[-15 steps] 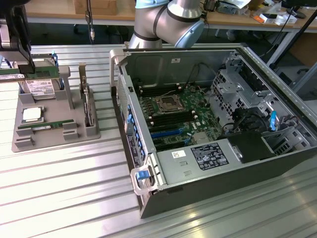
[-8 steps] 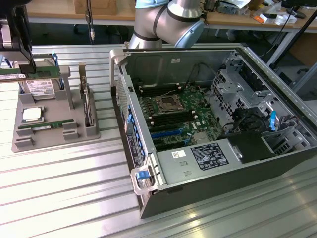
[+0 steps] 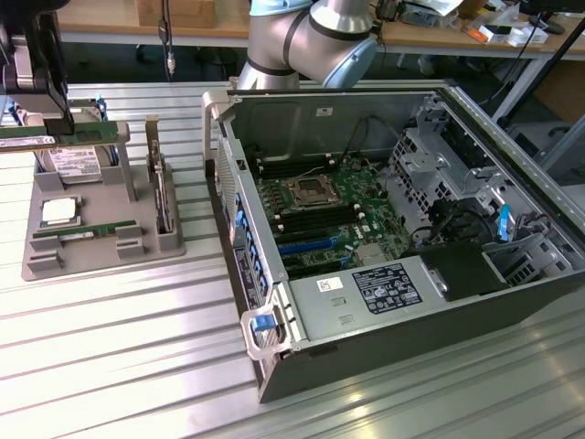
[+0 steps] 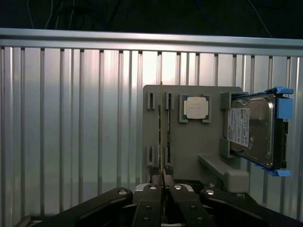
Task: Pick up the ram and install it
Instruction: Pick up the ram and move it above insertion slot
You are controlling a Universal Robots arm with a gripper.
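Gripping the ram (image 3: 87,135) by its two flat faces, hung at the exterior view's left with the gripper (image 3: 46,121) closed tight on the thin green board. Carried the stick level and standing on its long edge, over the near part of the grey parts tray (image 3: 101,254). Looked raised off the tray in the exterior view, though could not tell that for certain. Showed in the wrist view as the ram (image 4: 162,127) edge-on, a thin line running straight out from between the fingertips of the gripper (image 4: 163,183). Hung there just beside a square silver processor (image 4: 195,108) seated in its tray pocket, and farther from a hard drive (image 4: 253,130) with a white label and blue rails. Shared the tray too with a bare card (image 3: 163,197) standing upright at the end toward the case. Stood well apart from the open computer case (image 3: 411,343) at the exterior view's right, with its motherboard (image 3: 320,206) facing up. Hung from the silver arm (image 3: 311,37) rising behind the case's far wall.
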